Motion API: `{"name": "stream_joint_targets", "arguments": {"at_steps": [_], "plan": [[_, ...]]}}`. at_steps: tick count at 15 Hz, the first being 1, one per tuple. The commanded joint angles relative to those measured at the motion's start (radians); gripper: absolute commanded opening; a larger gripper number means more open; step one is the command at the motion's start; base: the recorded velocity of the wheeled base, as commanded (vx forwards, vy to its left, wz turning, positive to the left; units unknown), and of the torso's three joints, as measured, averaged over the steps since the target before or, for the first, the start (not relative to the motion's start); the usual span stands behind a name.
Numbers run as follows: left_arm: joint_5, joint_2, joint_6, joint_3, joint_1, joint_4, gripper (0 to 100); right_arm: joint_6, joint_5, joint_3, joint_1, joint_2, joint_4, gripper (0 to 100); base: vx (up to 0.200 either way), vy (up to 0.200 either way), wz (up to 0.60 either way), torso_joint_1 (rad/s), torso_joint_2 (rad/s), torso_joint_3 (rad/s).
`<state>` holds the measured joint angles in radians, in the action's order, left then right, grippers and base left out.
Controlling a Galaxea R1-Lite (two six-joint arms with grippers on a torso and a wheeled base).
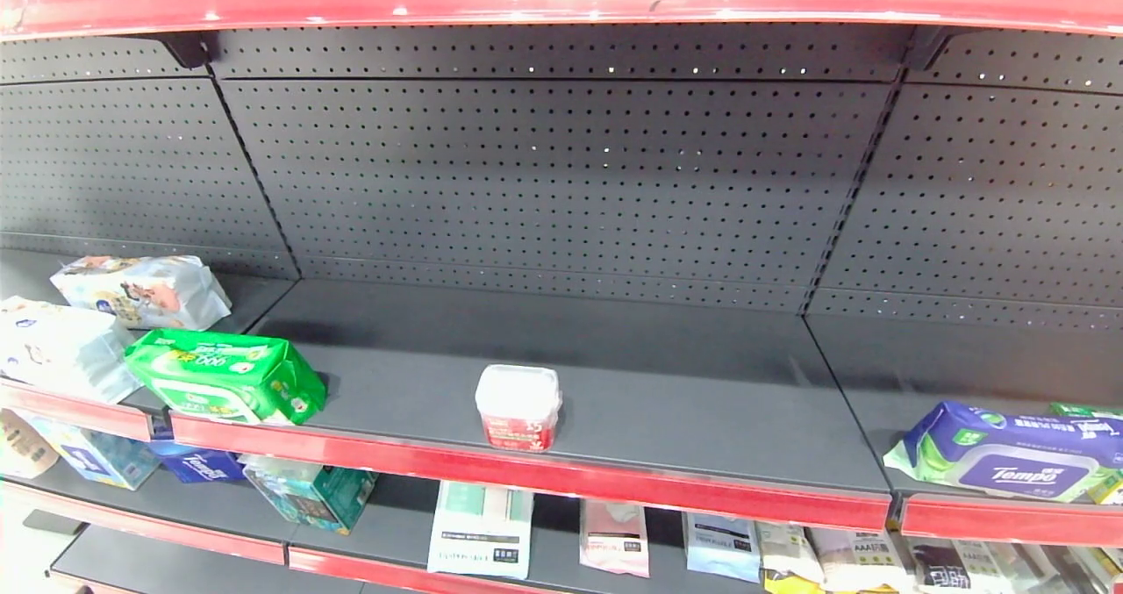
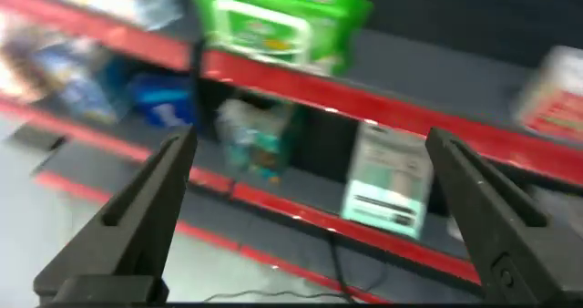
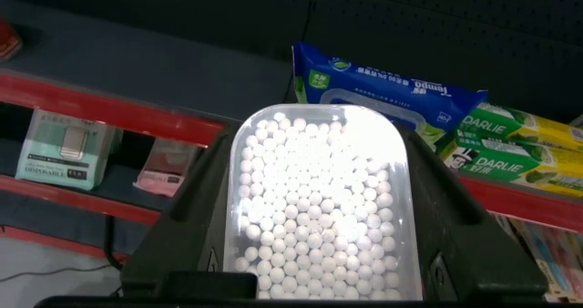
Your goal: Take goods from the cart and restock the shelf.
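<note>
The right claw (image 3: 319, 153) grips a bead tub (image 3: 319, 226), held before the shelf (image 1: 632, 375). The left claw (image 2: 310, 142) gapes empty. A second tub (image 1: 518, 405) stands at the shelf's front edge.

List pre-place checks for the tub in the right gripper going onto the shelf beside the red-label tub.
1. Grip: right gripper fingers flank the bead tub on both sides: ok.
2. Landing spot: bare shelf board to the right of the red-label tub: ok.
3. Neighbours: blue wipes pack and green pack sit well off that spot: ok.
4. Left gripper open and empty: ok.
5. Bead tub's height over the red shelf lip: cannot tell.
6. Bead tub's lid closed: cannot tell.
</note>
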<state>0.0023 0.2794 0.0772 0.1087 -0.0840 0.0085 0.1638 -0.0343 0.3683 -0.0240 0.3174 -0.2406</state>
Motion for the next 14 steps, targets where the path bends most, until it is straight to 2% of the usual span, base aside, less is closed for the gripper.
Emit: {"name": "stream_joint_targets", "arguments": {"at_steps": [1,2,4,8,14], "plan": [[-0.154,-0.233,-0.056,-0.038,0.059,0.068,100,0.0,-0.001,0.003,-0.001,0.02,0.003,0,0.0,0.0,0.0,0.0,0.0,0.0],[-0.156,-0.269,-0.074,-0.052,0.092,0.064,100,0.0,-0.003,0.009,-0.001,0.035,0.006,0,0.0,0.0,0.0,0.0,0.0,0.0],[-0.165,-0.275,-0.014,-0.052,0.09,0.059,100,-0.001,-0.004,0.015,0.001,0.054,0.007,0,0.0,0.0,0.0,0.0,0.0,0.0],[-0.162,-0.275,-0.024,-0.055,0.09,0.054,100,-0.003,-0.001,0.008,0.001,0.054,0.006,0,0.0,0.0,0.0,0.0,0.0,0.0],[-0.16,-0.275,-0.024,-0.055,0.09,0.053,100,-0.003,0.001,0.006,-0.001,0.061,0.007,0,0.0,0.0,0.6,0.005,0.0,0.001]]}}
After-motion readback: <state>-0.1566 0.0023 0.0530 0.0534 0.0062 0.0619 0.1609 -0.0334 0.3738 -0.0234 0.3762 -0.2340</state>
